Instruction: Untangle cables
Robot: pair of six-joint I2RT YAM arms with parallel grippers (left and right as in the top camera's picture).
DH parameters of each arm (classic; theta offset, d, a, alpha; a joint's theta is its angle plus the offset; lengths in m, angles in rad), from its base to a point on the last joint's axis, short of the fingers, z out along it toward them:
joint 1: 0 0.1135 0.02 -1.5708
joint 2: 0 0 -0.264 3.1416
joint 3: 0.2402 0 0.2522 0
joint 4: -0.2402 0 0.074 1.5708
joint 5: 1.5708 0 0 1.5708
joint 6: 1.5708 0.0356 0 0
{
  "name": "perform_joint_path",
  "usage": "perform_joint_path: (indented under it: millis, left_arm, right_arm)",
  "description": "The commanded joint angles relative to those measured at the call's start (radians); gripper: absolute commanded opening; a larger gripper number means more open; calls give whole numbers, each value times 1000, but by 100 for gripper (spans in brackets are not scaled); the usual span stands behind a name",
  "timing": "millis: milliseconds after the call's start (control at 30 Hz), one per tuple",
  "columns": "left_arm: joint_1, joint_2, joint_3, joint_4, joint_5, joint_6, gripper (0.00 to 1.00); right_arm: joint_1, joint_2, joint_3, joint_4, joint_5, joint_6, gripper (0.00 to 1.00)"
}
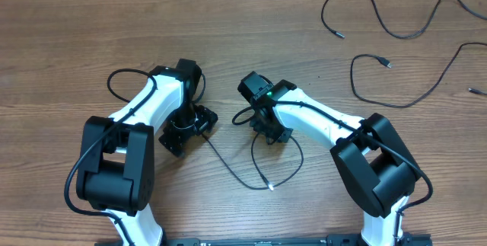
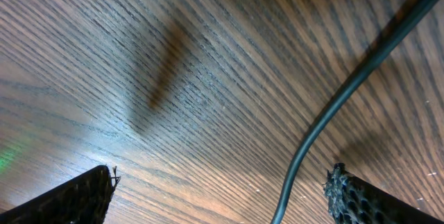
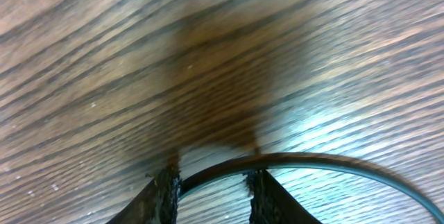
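Left claw spread wide above the wooden table, black cable lying between its fingers. Right claw set narrow, curved cable crossing its fingertips; grip impossible to tell. 2 loose cables well apart, toward the table's far right.

Thin black cables, loose on wood surface, well apart. Top cable: long wavy run at 1 o'clock. Right cable: open U-bend at 3 o'clock, plug end up. Centre cable: loose loop just 6 o'clock of middle, silver tip free.
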Motion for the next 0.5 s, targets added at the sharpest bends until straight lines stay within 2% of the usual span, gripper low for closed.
perform_joint_path:
  millis: [0, 200, 467]
  left_arm:
    - [-2, 10, -7, 1, -21, 19, 99]
    - [-2, 10, -7, 1, -21, 24, 99]
    - [-2, 10, -7, 4, -22, 31, 98]
  right_arm:
    - [-9, 22, 11, -6, 75, 5, 27]
    - [-31, 22, 11, -24, 95, 5, 4]
    - [-115, 21, 13, -84, 100, 2, 4]
